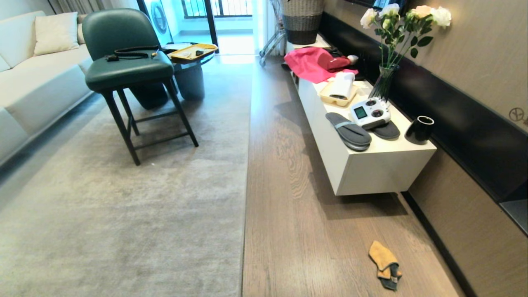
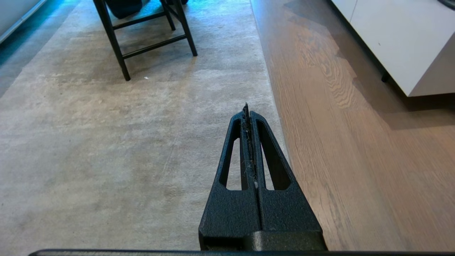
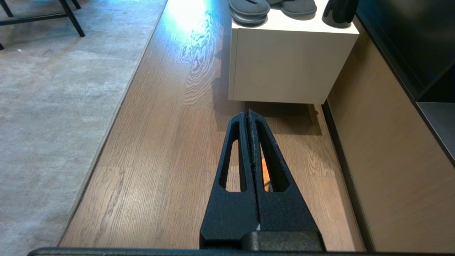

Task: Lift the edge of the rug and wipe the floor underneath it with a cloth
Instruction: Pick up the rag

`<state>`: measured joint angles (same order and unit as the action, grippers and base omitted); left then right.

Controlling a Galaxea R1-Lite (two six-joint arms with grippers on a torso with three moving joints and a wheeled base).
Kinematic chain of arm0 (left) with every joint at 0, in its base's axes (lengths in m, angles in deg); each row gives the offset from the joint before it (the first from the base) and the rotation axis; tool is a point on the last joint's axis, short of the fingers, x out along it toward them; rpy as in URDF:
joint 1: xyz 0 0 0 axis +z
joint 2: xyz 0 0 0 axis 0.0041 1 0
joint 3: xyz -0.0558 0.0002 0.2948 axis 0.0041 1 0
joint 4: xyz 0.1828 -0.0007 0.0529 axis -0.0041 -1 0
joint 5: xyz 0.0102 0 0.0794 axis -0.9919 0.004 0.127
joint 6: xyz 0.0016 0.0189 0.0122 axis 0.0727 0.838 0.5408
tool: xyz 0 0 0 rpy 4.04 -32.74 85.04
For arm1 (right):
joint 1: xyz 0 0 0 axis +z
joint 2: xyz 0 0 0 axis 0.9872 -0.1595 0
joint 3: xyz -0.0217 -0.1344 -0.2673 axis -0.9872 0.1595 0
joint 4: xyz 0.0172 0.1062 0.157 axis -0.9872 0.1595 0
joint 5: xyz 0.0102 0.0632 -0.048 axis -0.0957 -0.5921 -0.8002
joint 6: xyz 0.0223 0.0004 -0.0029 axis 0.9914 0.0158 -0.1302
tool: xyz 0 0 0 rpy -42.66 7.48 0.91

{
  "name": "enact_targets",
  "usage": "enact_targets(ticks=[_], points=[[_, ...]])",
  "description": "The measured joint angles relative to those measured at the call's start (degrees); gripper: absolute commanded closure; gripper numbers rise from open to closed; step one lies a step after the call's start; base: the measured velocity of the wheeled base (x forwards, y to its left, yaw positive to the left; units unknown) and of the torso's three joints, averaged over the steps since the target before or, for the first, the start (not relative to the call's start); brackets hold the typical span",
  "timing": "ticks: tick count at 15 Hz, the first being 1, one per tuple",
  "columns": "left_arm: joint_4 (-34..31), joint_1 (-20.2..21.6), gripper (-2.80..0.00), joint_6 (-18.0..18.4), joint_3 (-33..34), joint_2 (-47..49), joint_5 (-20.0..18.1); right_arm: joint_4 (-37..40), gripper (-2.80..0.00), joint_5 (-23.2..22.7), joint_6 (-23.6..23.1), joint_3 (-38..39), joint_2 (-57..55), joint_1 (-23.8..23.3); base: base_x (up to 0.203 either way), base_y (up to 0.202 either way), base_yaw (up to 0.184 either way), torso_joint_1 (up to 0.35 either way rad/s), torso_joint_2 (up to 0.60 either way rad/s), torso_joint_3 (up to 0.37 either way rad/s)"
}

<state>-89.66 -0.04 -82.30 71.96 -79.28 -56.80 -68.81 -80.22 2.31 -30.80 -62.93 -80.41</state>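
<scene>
Lying flat along the floor (image 1: 313,231): the rug edge (image 1: 246,173), straight, near the white cabinet (image 1: 371,169). Resting crumpled on bare planks near the wall, well apart from the rug: the cloth (image 1: 384,264). Hanging above rug and floor, both pressed closed and empty: left gripper (image 2: 247,111), right gripper (image 3: 249,114).

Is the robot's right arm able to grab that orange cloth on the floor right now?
Probably yes, with some reaching. The cloth lies alone on the bare floor, nothing on top of it. The right gripper hangs shut above it, so it would need to open and come down first.
</scene>
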Motion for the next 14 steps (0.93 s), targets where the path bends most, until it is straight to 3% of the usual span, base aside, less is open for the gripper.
enact_targets(ticks=[14], points=[[-0.05,0.00,0.00,0.01,0.02,0.00,0.00,0.02,0.00,0.00,-0.02,0.00,0.00,0.00,0.000,0.000,0.000,0.015,0.03,0.027]])
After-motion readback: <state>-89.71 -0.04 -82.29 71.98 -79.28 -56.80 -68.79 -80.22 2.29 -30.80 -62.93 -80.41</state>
